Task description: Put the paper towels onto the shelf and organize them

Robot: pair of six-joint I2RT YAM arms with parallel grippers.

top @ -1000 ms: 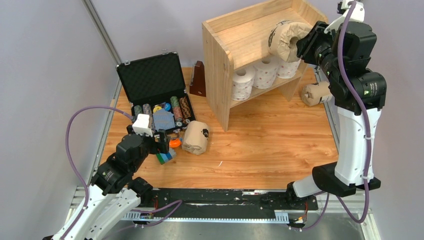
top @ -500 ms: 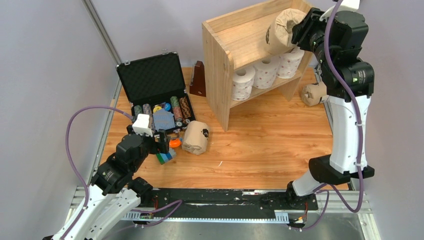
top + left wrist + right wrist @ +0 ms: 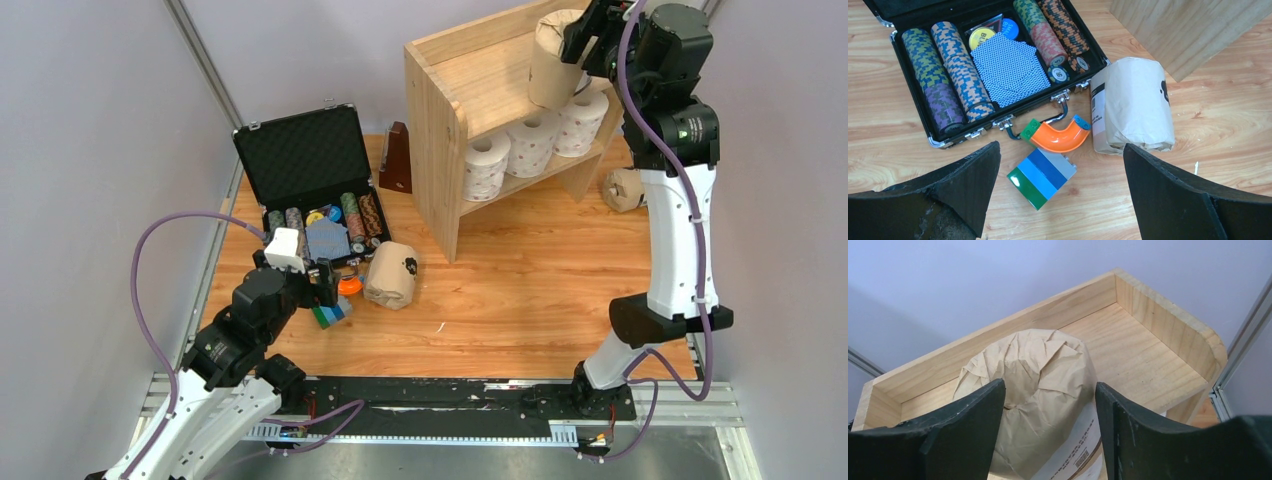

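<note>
A tan paper towel roll (image 3: 1038, 370) stands upright on the shelf's (image 3: 1158, 305) top tier between the right gripper's (image 3: 1048, 387) parted jaws (pressing or merely flanking, I cannot tell), while the left gripper (image 3: 1060, 150) gapes empty, another kraft roll (image 3: 1133, 105) at its one o'clock.

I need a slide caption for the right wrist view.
Kraft-wrapped paper towel roll between the fingers of the right hand, over the pine shelf.

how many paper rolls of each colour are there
white rolls: 3
tan rolls: 3
total: 6
</note>
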